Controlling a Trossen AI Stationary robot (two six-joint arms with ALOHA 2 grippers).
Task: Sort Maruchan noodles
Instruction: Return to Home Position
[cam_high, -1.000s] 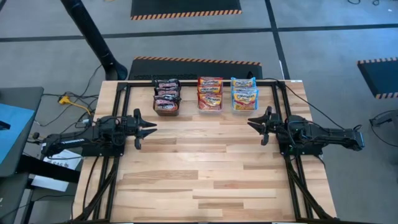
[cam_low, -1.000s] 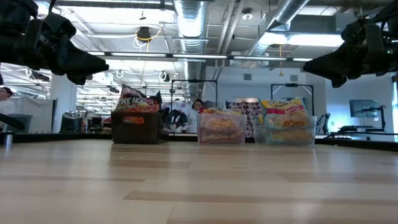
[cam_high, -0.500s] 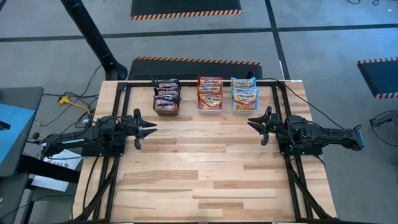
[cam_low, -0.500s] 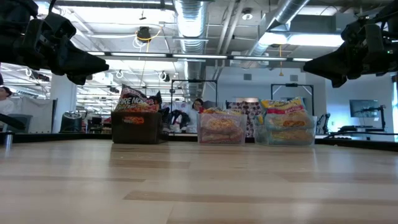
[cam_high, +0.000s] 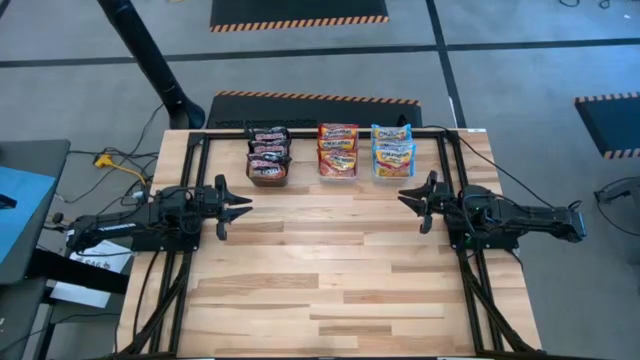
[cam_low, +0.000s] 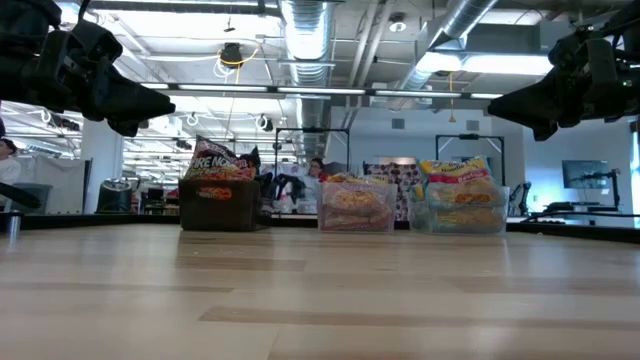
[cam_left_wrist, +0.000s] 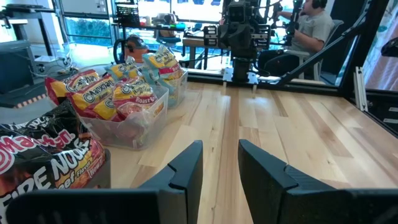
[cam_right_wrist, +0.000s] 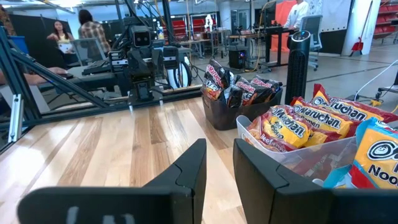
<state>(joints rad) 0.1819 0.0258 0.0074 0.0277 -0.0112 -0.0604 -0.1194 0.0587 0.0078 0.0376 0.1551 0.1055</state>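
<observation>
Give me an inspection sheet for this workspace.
Surface: wooden table, holds only three bins.
Job's things: dark noodle packs in the black bin, red packs in the middle clear bin, light blue packs in the right clear bin.
Clutter: nothing seen.
Grippers: left gripper and right gripper open, empty, raised at the table's sides.
Cables: black cables down both table sides; yellow plug beside the left edge.
Surroundings: people at desks beyond the table.

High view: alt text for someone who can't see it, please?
Three bins of sorted noodle packets line the far edge of the wooden table. The left claw and right claw hang open at either side, facing each other.
</observation>
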